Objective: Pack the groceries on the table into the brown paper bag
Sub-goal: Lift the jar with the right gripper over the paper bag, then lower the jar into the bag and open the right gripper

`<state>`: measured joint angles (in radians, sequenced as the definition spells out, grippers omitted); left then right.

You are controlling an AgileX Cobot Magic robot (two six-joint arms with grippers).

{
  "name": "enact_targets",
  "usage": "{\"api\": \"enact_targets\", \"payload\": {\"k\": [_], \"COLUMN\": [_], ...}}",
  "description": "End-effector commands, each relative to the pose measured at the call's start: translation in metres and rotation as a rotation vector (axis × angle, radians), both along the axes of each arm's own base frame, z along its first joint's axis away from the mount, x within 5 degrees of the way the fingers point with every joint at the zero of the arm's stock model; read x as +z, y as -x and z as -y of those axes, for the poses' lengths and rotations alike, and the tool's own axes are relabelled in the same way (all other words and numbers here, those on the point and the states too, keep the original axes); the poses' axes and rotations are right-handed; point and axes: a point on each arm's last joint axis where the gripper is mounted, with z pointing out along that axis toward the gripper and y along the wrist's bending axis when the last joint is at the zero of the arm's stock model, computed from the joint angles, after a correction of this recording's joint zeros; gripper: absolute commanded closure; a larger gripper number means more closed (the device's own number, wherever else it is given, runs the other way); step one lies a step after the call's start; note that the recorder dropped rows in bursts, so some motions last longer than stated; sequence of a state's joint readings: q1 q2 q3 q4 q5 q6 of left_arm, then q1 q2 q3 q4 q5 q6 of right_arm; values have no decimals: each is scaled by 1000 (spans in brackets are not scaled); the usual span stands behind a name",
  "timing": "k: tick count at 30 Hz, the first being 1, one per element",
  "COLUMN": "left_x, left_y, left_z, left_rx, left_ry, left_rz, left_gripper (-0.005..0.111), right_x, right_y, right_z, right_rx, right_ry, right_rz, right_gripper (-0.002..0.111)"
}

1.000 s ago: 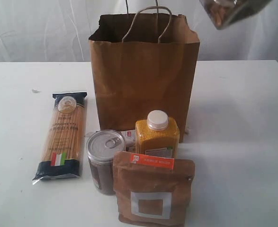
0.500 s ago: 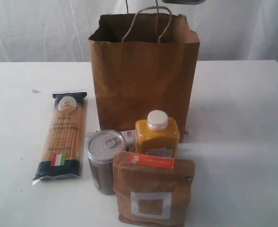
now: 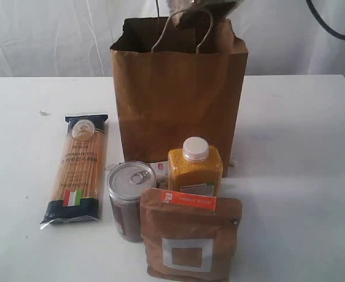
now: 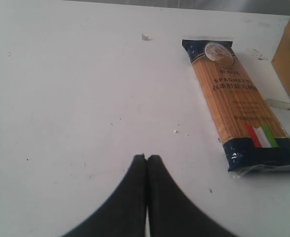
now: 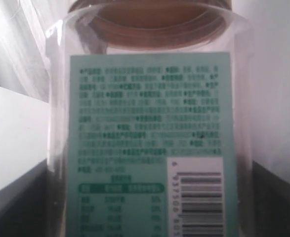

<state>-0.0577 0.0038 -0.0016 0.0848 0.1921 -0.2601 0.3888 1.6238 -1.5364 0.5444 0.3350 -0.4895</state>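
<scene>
- The gold-lidded clear jar (image 5: 149, 123) hangs just above the brown paper bag's (image 3: 178, 100) mouth, clamped between the wide-spread jaws of our right gripper (image 5: 147, 212).
- We judge it could snag a loop handle (image 3: 160, 34) or the creased rim going down, folding the wall or tipping the bag.
- Our left gripper (image 4: 146, 165) is pressed closed and empty over the table (image 4: 61, 98), near the spaghetti packet (image 4: 238, 103).
- The pull-tab tin (image 3: 131, 194), yellow bottle (image 3: 194, 167) and brown pouch (image 3: 190, 235) crowd the bag's front; only the handles obstruct the opening.

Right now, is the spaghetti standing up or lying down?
Lying down. The spaghetti packet lies flat on the white table, its whole printed front facing up.
</scene>
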Motion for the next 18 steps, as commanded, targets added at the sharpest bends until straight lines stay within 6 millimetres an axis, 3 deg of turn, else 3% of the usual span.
{"api": "enact_targets", "payload": {"k": [1,7,18], "left_x": [0,0,0], "left_y": [0,0,0], "left_z": [0,0,0], "left_rx": [-6,-6,-6], "left_ry": [0,0,0], "left_rz": [7,7,7], "left_gripper": [107,107,107], "right_x": [3,-5,-15], "right_y": [5,4,7], "right_z": [-2,-5,-7], "right_rx": [31,61,180], "right_ry": [-21,10,195], "right_rz": [-39,-80,-46], "right_gripper": [101,101,89]}}
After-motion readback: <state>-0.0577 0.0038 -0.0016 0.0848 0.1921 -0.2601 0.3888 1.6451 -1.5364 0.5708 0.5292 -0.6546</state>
